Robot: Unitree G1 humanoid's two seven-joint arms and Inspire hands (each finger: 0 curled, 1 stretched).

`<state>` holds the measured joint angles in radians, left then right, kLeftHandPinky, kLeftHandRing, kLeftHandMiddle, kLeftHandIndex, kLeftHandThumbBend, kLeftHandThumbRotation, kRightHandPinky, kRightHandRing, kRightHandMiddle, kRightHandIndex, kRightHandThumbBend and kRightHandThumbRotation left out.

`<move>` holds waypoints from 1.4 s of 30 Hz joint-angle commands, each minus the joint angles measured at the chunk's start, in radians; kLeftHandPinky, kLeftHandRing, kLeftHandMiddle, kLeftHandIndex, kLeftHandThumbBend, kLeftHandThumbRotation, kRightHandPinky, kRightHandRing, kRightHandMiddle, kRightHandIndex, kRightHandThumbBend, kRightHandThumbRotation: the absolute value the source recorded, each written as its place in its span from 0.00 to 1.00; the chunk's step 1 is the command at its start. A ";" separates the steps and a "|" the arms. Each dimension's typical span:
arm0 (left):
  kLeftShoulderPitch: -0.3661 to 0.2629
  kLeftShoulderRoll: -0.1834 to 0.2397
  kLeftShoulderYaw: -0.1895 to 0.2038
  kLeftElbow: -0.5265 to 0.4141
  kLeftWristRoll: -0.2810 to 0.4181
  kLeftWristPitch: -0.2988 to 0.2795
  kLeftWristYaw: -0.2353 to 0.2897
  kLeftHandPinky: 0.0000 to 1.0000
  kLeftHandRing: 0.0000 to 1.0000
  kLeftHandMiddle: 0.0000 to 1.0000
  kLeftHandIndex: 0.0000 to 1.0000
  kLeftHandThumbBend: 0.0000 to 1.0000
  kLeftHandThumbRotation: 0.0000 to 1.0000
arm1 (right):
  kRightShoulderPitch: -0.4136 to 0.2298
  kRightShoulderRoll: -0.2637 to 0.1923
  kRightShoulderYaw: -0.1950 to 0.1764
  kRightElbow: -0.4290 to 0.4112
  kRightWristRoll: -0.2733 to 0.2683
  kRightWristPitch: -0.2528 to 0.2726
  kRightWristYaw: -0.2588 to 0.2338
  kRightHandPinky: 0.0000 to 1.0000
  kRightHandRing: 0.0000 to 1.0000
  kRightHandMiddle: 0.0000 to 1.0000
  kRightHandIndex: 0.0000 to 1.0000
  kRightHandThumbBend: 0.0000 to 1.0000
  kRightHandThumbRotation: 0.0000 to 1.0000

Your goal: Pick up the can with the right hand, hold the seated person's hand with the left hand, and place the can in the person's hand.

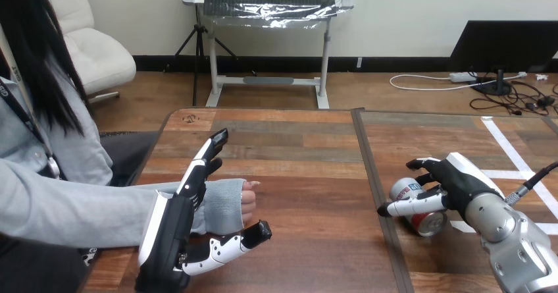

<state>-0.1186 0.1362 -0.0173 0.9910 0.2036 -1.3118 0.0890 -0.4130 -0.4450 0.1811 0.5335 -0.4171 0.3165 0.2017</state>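
**Can not yet clasped or off the table**

Take the dark seam (370, 168) down the wooden table (296, 141) as the marker. One silver metal drinks can with a red-and-blue label (428, 223) lies on its side just right of the seam, resting on the wood. Its long axis runs slantwise: one end points toward the seam and the far edge, and the round end faces back toward the robot. The right hand (460, 181) covers it from the side away from the seam. Its fingers curl over the far flank and its thumb reaches straight across the can to the seam, so the grip is not yet closed for a lift. This hand is by far the nearer to the can.

Well left of the seam, the left hand (174, 230) stands with fingers straight and thumb spread wide, holding nothing. The person's hand (248, 197), loosely closed at the end of a grey sleeve (220, 207), reaches past just behind it. Whether the two touch, I cannot tell.

Count: one can, one person's hand, two robot hands.
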 commanded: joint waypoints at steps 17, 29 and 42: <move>-0.047 -0.015 0.006 -0.034 -0.006 -0.025 0.002 0.91 0.95 0.94 0.92 1.00 0.48 | 0.023 -0.068 0.023 -0.153 -0.052 0.055 0.073 0.57 0.74 0.83 0.92 0.85 0.26; -0.053 -0.018 0.004 -0.029 -0.012 -0.023 -0.003 0.92 0.95 0.94 0.92 1.00 0.48 | 0.037 -0.085 0.024 -0.184 -0.075 0.060 0.104 0.55 0.72 0.82 0.92 0.85 0.27; -0.057 -0.021 0.011 -0.032 0.012 -0.020 0.012 0.91 0.95 0.94 0.92 1.00 0.49 | 0.045 -0.070 0.004 -0.150 -0.052 0.033 0.068 0.52 0.66 0.74 0.86 0.84 0.13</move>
<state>-0.1197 0.1187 -0.0171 0.9910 0.2049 -1.3155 0.0893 -0.3523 -0.5097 0.1983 0.3923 -0.4729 0.3710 0.2997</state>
